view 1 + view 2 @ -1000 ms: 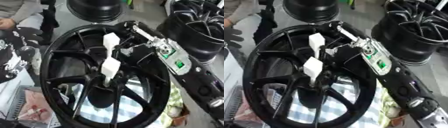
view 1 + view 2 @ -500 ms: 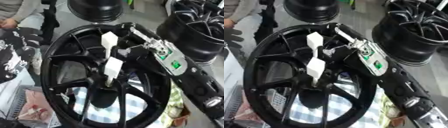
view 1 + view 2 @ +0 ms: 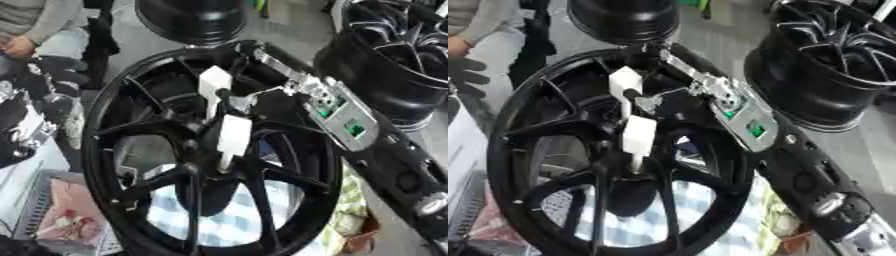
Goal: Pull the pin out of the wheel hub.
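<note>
A: In the left eye view, where is the pin?

B: The pin [image 3: 226, 162] stands in the middle of the big black wheel hub [image 3: 206, 155]. A white block sits on its top part, and its thin pale tip goes down into the hole.

A: Who holds it?

B: The right hand [image 3: 254, 97] comes in from the right side. Its fingers [image 3: 213, 86] look bent toward the white block, with a second white block just above it. I cannot tell if they pinch it or only touch it.

A: How will the pin feel?

B: I think it is light and stiff. The wheel looks heavy, but it is turning. The best place to hold is the white block, and the pull should go straight up along the pin.

A: And in the right eye view?

B: The same pin sits there. Another black wheel [image 3: 833, 65] stands near on the right. A black round thing [image 3: 627, 20] is at the top. A blue and white checked cloth [image 3: 693, 200] shows under the spokes.

A: What is in the way?

B: The spokes sit close around the pin. The left hand is seen at the left edge of the left eye view.
</note>
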`<action>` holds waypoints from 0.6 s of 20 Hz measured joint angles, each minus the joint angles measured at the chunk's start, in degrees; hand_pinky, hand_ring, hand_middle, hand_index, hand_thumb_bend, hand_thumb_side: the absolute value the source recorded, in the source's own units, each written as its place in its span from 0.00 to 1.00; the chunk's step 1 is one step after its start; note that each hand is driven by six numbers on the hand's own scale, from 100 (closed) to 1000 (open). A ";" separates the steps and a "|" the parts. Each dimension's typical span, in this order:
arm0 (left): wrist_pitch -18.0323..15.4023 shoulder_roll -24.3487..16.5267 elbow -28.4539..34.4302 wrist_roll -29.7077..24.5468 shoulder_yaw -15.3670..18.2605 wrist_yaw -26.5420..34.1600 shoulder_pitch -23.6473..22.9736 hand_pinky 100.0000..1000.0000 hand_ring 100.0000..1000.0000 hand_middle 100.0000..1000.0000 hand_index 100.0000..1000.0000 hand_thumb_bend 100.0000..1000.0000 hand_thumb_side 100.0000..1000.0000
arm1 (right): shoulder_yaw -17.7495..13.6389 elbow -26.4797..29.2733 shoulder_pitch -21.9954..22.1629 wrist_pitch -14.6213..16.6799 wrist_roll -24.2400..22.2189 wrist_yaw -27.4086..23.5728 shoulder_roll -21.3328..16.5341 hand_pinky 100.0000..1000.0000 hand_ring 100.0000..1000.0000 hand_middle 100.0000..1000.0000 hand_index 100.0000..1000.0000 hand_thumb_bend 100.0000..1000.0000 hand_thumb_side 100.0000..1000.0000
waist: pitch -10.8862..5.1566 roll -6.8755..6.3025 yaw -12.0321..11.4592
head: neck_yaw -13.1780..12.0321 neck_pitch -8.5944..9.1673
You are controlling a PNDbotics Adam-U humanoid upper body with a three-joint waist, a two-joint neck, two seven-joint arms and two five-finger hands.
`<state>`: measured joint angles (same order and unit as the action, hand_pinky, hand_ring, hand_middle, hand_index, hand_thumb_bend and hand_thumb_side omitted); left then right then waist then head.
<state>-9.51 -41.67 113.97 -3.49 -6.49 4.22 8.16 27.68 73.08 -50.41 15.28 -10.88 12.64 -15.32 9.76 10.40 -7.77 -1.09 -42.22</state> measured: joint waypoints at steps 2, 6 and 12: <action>0.03 0.00 0.00 -0.02 -0.01 0.00 0.00 0.68 0.76 0.76 0.85 0.22 0.65 | 0.38 1.33 0.00 -0.33 -0.48 -0.99 -0.44 0.68 0.82 0.73 0.87 0.19 0.26 | -0.05 0.01 0.00 | -0.01 0.00; 0.07 0.00 0.00 -0.06 -0.01 0.04 0.00 0.68 0.76 0.76 0.85 0.22 0.65 | 0.94 3.49 -0.06 -0.97 -1.68 -1.92 -1.14 0.68 0.81 0.71 0.86 0.19 0.25 | -0.22 0.01 0.00 | -0.03 0.00; 0.11 0.00 0.00 -0.09 -0.01 0.08 0.00 0.68 0.76 0.76 0.85 0.22 0.65 | 1.28 3.75 -0.29 -1.99 -3.39 -2.03 -1.19 0.68 0.81 0.71 0.86 0.18 0.28 | -0.37 0.02 -0.02 | -0.18 0.00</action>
<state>-9.40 -41.67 113.97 -3.58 -6.51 4.31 8.16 28.96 76.83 -50.70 13.28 -14.27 10.61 -16.50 9.39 10.42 -7.79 -1.27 -42.22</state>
